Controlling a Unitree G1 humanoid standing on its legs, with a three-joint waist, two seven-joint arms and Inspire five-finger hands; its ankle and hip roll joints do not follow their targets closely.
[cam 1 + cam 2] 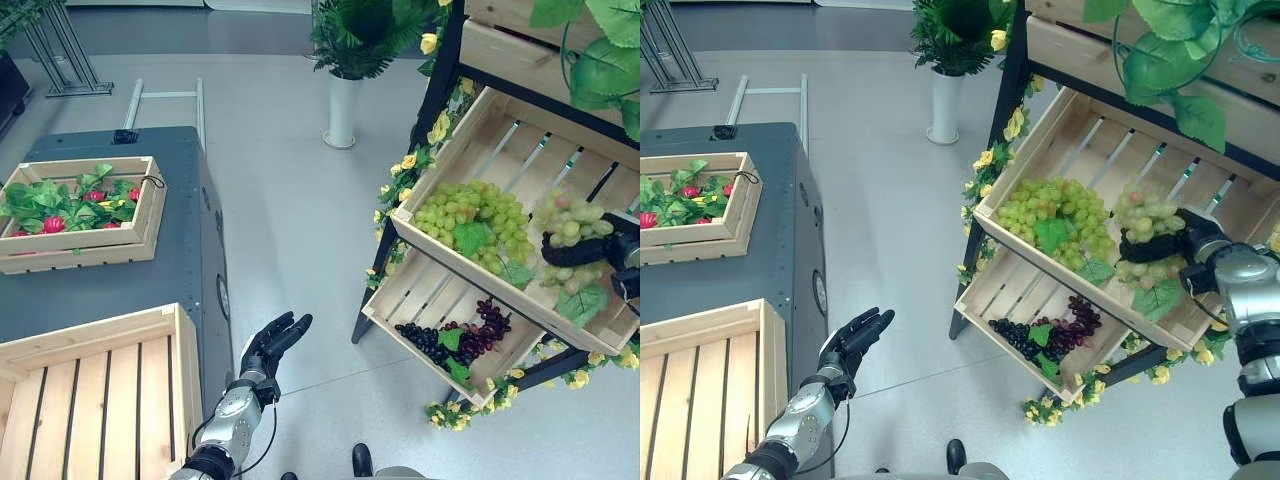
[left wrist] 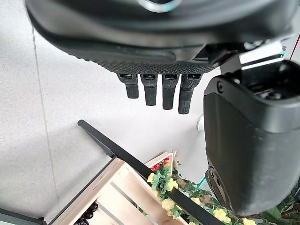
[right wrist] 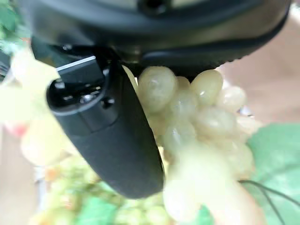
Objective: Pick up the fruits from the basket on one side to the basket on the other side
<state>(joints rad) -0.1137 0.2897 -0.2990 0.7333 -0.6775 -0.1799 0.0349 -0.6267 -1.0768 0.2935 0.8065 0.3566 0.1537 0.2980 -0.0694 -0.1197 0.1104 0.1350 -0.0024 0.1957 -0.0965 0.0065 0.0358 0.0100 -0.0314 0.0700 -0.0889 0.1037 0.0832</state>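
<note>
Pale grapes (image 1: 1145, 225) in right hand (image 1: 1160, 245)

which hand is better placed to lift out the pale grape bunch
The right hand: its fingers are already curled round the pale grape bunch in the upper shelf crate. The left hand hangs open over the floor, away from the shelf.

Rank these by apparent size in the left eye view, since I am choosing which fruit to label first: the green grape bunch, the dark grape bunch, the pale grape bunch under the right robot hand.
1. green grape bunch, clearly largest.
2. dark grape bunch and pale grape bunch: too close to rank; the right robot hand covers part of the pale one.
</note>
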